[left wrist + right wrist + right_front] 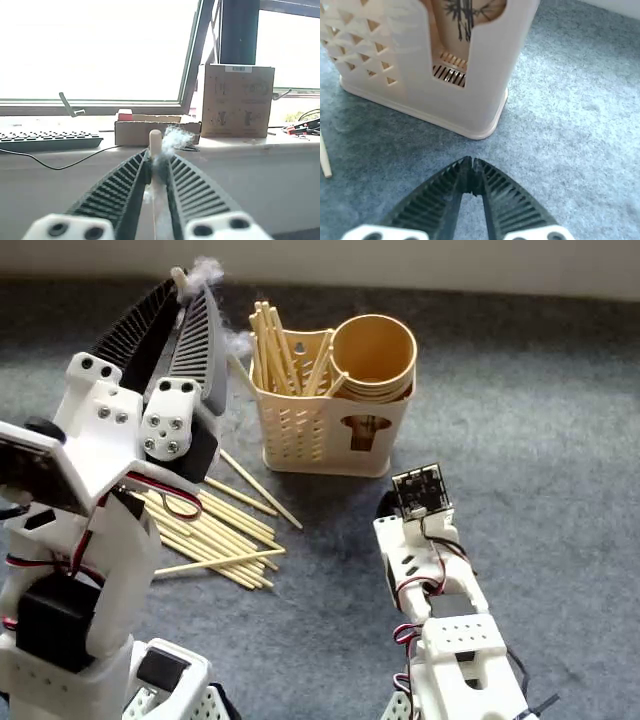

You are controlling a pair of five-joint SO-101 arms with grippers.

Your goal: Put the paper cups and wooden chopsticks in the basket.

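Seen from above, the cream plastic basket point(330, 435) sits on the grey carpet point(560, 440) toward 12 o'clock. Stacked paper cups point(375, 355) fill its 3 o'clock compartment, and upright chopsticks point(275, 345) lean in its 9 o'clock one. The left gripper point(185, 285) is raised at 11 o'clock, just beside the basket. Its fingers are clenched on one wooden chopstick point(155, 140), and a tuft of white fluff point(175, 137) clings around the tips. A pile of loose chopsticks point(215, 530) lies on the carpet at 8 o'clock, partly under that arm. The right gripper point(471, 172) hangs low at 5 o'clock, facing the basket wall, its tips pressed together on nothing. On the sill behind are a keyboard point(47, 139) and a cardboard box point(237, 100).
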